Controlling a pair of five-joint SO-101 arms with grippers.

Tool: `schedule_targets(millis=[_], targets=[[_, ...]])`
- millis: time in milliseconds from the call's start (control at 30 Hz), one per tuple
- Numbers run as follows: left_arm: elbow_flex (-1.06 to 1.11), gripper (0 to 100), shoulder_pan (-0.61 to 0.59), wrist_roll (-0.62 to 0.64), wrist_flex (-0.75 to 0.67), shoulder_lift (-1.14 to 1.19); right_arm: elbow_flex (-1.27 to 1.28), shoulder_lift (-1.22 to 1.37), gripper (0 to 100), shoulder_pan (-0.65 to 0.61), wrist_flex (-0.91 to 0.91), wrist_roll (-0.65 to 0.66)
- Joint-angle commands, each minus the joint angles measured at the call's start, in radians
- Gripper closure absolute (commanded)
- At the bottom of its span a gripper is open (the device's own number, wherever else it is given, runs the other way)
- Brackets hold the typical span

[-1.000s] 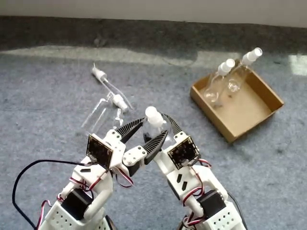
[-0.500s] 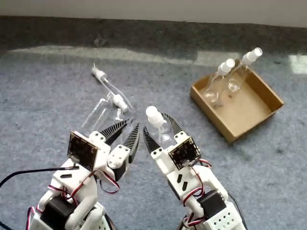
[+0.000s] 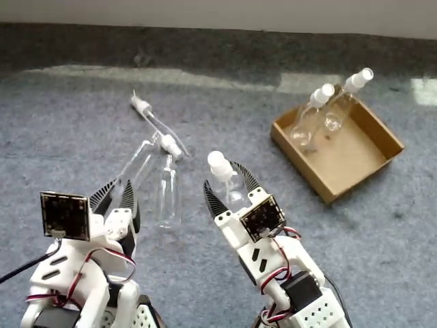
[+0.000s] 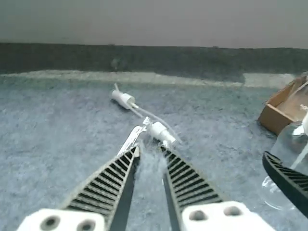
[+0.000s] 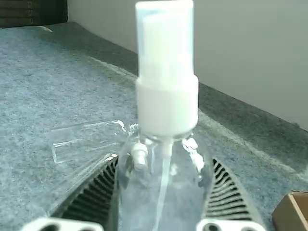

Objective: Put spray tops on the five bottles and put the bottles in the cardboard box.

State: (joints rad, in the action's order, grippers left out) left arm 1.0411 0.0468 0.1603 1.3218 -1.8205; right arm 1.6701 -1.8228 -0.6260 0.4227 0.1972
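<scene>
The tabletop [image 3: 61,130] is covered in a grey, carpet-like fabric with a fuzzy nap. Along its far edge runs a darker strip [image 3: 205,42], and behind that stands a pale wall [image 3: 205,10]. A band of light [image 3: 136,74] lies across the fabric just before the darker strip.

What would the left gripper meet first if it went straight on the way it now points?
Probably the uncapped bottle lying just beyond the left gripper; depth is unclear, and a spray top lies close by.
</scene>
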Motion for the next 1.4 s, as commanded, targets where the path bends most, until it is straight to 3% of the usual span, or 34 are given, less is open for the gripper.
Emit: schedule_targets(millis=[0, 133, 467, 867, 1100, 1367], targets=[[-0.05, 99, -0.147, 0.009, 0.078, -0.005, 0.131, -0.008, 87.5, 0.015, -0.002, 0.008], [-0.035, 99, -0.214, 0.009, 0.123, -0.005, 0.131, -0.008, 87.5, 0.015, -0.002, 0.011], [0.288, 99, -0.216, 0.011, 0.006, -0.005, 0.131, -0.013, 87.5, 0.015, 0.035, 0.009], [0.498, 99, -0.214, 0.011, 0.012, -0.005, 0.131, -0.013, 87.5, 0.015, 0.036, 0.011], [0.599, 99, -0.107, 0.009, 0.006, -0.005, 0.131, -0.013, 87.5, 0.015, 0.036, 0.011], [0.653, 99, -0.097, 0.009, 0.012, -0.002, 0.131, -0.012, 87.5, 0.015, 0.036, 0.011]])
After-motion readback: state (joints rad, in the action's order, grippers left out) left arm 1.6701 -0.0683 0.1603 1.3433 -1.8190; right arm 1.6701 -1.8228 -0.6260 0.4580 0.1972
